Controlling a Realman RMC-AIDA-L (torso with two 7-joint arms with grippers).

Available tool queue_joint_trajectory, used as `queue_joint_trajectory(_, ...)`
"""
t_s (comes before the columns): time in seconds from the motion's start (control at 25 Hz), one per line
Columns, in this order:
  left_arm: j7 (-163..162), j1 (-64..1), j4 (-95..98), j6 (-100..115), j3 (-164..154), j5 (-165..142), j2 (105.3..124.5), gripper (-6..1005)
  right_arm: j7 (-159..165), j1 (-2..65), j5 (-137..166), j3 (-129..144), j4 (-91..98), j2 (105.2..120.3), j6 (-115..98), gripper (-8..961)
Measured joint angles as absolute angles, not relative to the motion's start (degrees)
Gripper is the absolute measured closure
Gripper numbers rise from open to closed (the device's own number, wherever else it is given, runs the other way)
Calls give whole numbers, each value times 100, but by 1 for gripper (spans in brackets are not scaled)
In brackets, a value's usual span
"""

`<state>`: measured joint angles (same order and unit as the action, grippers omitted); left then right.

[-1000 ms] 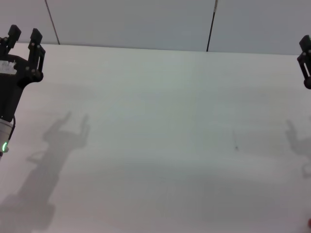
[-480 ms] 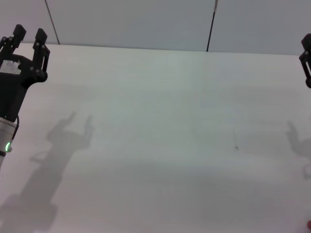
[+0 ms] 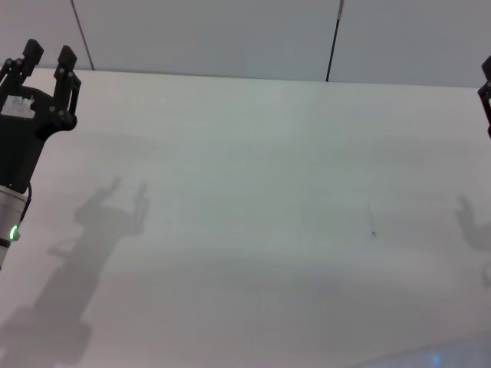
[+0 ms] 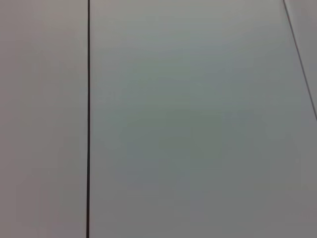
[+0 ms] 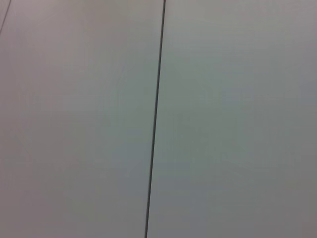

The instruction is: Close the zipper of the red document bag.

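In the head view my left gripper (image 3: 47, 57) is raised at the far left over the white table (image 3: 245, 192), open and holding nothing. Only a sliver of my right gripper (image 3: 486, 100) shows, at the right edge. A faint pale blue-grey patch at the bottom right edge looks like part of the red document bag (image 3: 433, 358). Neither gripper is near it. The zipper is out of view. Both wrist views show only grey wall panels.
A grey panelled wall (image 3: 230, 34) with a dark vertical seam (image 3: 333, 38) stands behind the table's far edge. The same kind of seam (image 4: 88, 119) crosses the left wrist view, and a seam (image 5: 156, 119) crosses the right wrist view.
My left gripper has shifted slightly to the right. The right gripper has slid further out of frame. A red speck at the bottom right corner has gone and the pale blue patch has appeared.
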<state>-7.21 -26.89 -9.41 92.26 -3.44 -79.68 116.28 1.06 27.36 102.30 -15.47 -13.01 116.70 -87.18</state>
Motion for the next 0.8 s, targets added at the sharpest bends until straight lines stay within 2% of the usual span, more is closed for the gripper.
queue_joint_trajectory(0.8, -721, -2689, -940, 9211, -343, -7971, 11628, 569, 105, 2680, 10230, -1494, -1362, 11663, -8877, 374)
